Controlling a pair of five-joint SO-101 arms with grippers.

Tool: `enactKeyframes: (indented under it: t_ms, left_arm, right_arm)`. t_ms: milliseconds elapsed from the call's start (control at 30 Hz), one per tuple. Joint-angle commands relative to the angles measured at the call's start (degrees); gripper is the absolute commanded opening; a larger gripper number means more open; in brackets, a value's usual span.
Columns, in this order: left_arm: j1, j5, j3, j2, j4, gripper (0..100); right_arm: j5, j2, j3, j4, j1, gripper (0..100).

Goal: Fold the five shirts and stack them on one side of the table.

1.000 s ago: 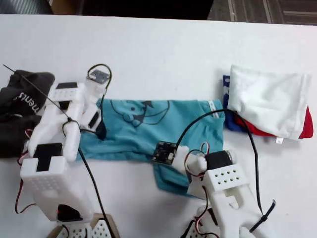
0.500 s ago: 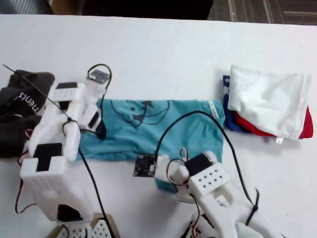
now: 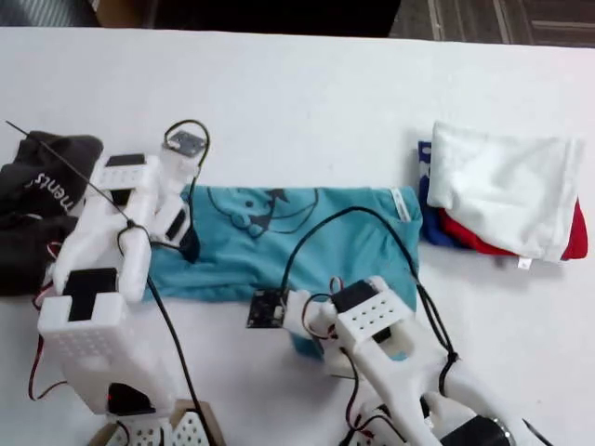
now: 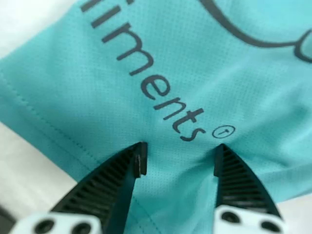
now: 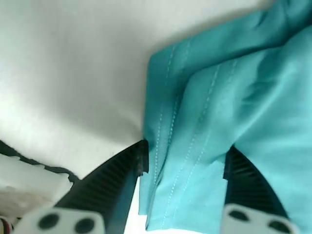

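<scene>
Where the white table [image 3: 307, 93] ends — past the teal shirt [image 3: 242, 253] — carpet [image 3: 502, 19] shows.

High cam looks straight down over the table [image 3: 297, 84]. Wrist cams sit close on the teal shirt [image 3: 242, 255], left at its 9 o'clock end, right at its 6 o'clock hem.

teal shirt [image 4: 195, 73]: matt fine-mesh knit cloth | table [image 3: 297, 84]: smooth matt white | left gripper [image 4: 179, 158]: black ribbed matt plastic
</scene>
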Motion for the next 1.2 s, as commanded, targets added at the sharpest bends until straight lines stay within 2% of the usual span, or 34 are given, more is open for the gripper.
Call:
enactKeyframes:
  t_ms: [0,133,200,267,333,667,800,1000,1167]
  left_arm:
    - [0.9,0.3,-1.5,0.4,-0.6,24]
    - [0.9,0.2,-1.5,0.4,-0.6,24]
    - [0.9,0.2,-1.5,0.4,-0.6,24]
    - [0.9,0.2,-1.5,0.4,-0.6,24]
    - [0.9,0.2,-1.5,0.4,-0.6,24]
    - [0.9,0.2,-1.5,0.4,-0.6,24]
    - [0.9,0.2,-1.5,0.4,-0.6,24]
    - [0.9,0.2,-1.5,0.4,-0.6,24]
    - [0.9,0.2,-1.5,0.4,-0.6,24]
  right_arm:
    - [-0.2,4.0,0.1,-1.9,0.5,26.2]
    - [0.0,4.4,0.0,-1.6,0.5,24.8]
    - [0.0,4.5,-0.5,-1.6,0.3,15.9]
    - [-0.2,4.8,-1.1,-1.7,0.4,1.7]
    - [-0.2,4.8,-1.2,-1.7,0.6,4.3]
    - [0.3,4.4,-3.3,0.3,0.6,2.1]
    - [3.9,4.4,-12.2,6.9,1.5,2.1]
    - [10.6,5.5,-31.5,15.2,10.0,2.1]
    - [14.6,16.0,-43.2,16.6,13.9,2.1]
